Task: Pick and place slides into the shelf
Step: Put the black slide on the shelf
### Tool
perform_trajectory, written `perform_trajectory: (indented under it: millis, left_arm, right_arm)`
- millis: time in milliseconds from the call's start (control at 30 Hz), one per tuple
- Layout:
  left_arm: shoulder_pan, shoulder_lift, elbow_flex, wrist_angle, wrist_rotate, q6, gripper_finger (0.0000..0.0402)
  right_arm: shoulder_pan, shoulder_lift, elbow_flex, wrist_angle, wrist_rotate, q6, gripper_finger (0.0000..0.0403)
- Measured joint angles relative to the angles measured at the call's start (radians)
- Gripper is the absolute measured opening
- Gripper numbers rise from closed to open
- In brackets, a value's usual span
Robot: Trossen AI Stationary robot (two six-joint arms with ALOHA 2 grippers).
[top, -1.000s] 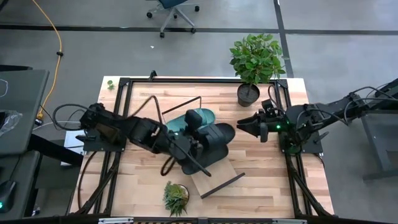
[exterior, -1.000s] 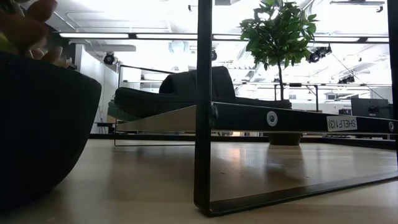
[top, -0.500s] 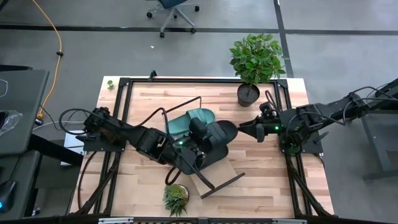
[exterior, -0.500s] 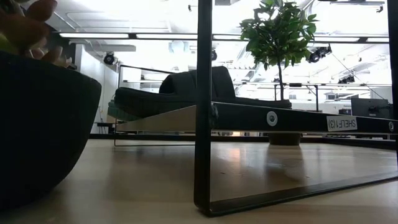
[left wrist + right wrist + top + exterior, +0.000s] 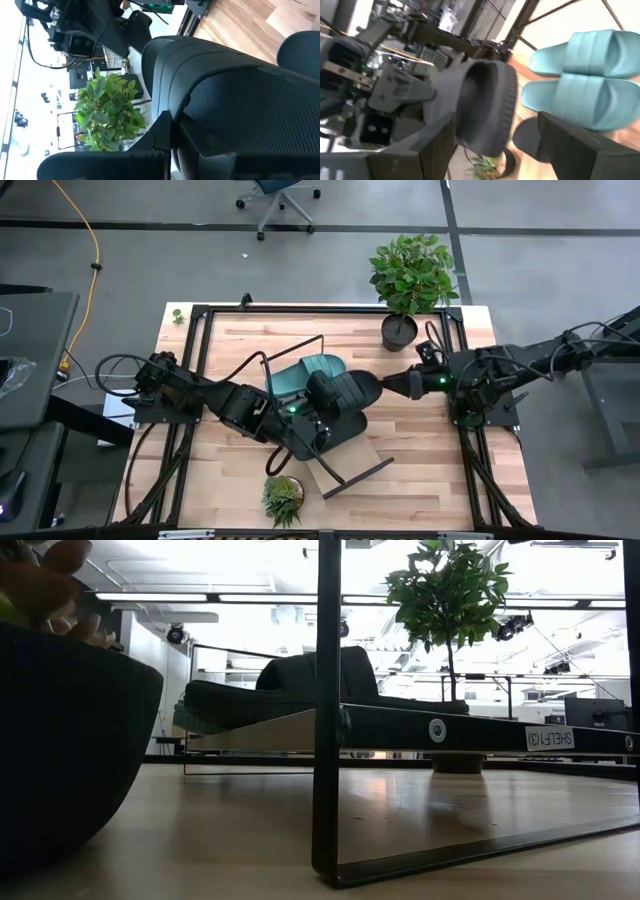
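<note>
Slides: I count the teal-green ribbed rubber pair (image 5: pixel 580 80) lying on the slanted light-wood shelf (image 5: pixel 345 463), one black rubber slide (image 5: pixel 345 393) pinched in my shut left claw (image 5: pixel 318 417) above it, right claw (image 5: pixel 400 384) gaping at its toe; placement unfinished.

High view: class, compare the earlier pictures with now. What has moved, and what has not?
The right gripper advanced toward the black slide, its jaws now open around its toe. The left gripper twisted, then held, shut on that slide. The teal slides, shelf and potted plant stayed put.
</note>
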Motion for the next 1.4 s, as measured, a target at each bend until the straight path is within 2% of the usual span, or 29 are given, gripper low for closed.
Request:
perform_trajectory:
  millis: [167,400,1000,1400]
  left_arm:
    - [0.0,0.0,0.0,0.003,0.0,0.018,0.0]
    - [0.0,0.0,0.0,0.003,-0.032,0.018,0.0]
    - [0.0,-0.002,0.0,0.004,-0.093,0.025,0.0]
    - [0.0,-0.002,0.0,0.045,-0.157,0.026,0.0]
  right_arm:
    - [-0.025,0.027,0.0,0.072,-0.015,-0.018,0.0269]
    - [-0.031,0.076,0.0,0.074,-0.053,-0.009,0.025]
    - [-0.031,0.094,0.0,0.107,0.006,-0.028,0.0142]
    - [-0.031,0.094,0.0,0.145,0.034,-0.026,0.0145]
